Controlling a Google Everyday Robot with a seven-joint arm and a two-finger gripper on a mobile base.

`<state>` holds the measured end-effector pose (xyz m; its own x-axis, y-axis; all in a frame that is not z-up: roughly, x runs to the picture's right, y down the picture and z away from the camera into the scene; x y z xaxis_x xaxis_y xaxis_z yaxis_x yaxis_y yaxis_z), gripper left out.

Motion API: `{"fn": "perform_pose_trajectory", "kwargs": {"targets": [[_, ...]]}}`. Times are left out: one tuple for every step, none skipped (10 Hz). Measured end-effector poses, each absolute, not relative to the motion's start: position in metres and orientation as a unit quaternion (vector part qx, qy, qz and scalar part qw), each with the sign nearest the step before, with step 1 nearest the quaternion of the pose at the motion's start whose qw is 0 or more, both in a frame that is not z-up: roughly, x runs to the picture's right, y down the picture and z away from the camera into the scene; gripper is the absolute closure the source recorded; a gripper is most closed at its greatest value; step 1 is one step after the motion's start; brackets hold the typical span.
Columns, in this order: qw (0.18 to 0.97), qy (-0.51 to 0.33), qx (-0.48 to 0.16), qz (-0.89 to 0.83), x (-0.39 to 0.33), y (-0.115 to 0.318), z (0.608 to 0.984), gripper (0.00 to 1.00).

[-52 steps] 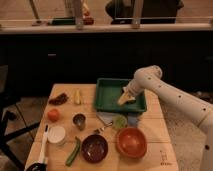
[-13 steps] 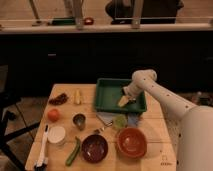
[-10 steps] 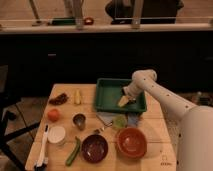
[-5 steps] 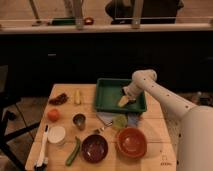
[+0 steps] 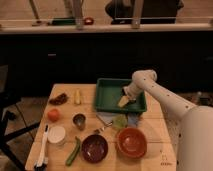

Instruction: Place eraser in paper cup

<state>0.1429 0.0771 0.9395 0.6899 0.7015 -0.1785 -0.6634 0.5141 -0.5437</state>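
Stillness marks the last second: the gripper (image 5: pixel 125 98) sits low in the green tray (image 5: pixel 107 95), near its right wall, and the gripper has come down and the arm's elbow has drifted slightly left since five seconds back. Whether the gripper has clamped on anything I cannot tell. I take the tan bit at its tip for the gripper's own finger, inside the tray. The paper cup (image 5: pixel 56 134) stands well apart at the table's front left, so I judge the carry is still to come.
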Motion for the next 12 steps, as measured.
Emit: {"fn": "perform_pose_trajectory", "kwargs": {"targets": [[0.869,-0.032,-0.298,0.392,0.143,0.077,0.939,0.20],[0.870,-0.032,-0.298,0.392,0.143,0.077,0.939,0.20],[0.870,-0.032,-0.298,0.392,0.143,0.077,0.939,0.20],[0.870,-0.032,-0.298,0.392,0.143,0.076,0.939,0.20],[0.870,-0.032,-0.298,0.392,0.143,0.076,0.939,0.20],[0.870,-0.032,-0.298,0.392,0.143,0.076,0.939,0.20],[0.871,-0.033,-0.295,0.392,0.144,0.077,0.938,0.20],[0.874,-0.038,-0.284,0.393,0.145,0.078,0.930,0.20],[0.877,-0.049,-0.269,0.396,0.144,0.076,0.921,0.20],[0.881,-0.065,-0.246,0.399,0.142,0.066,0.902,0.20],[0.885,-0.078,-0.228,0.400,0.139,0.056,0.884,0.20],[0.887,-0.089,-0.214,0.399,0.135,0.047,0.868,0.20]]}}
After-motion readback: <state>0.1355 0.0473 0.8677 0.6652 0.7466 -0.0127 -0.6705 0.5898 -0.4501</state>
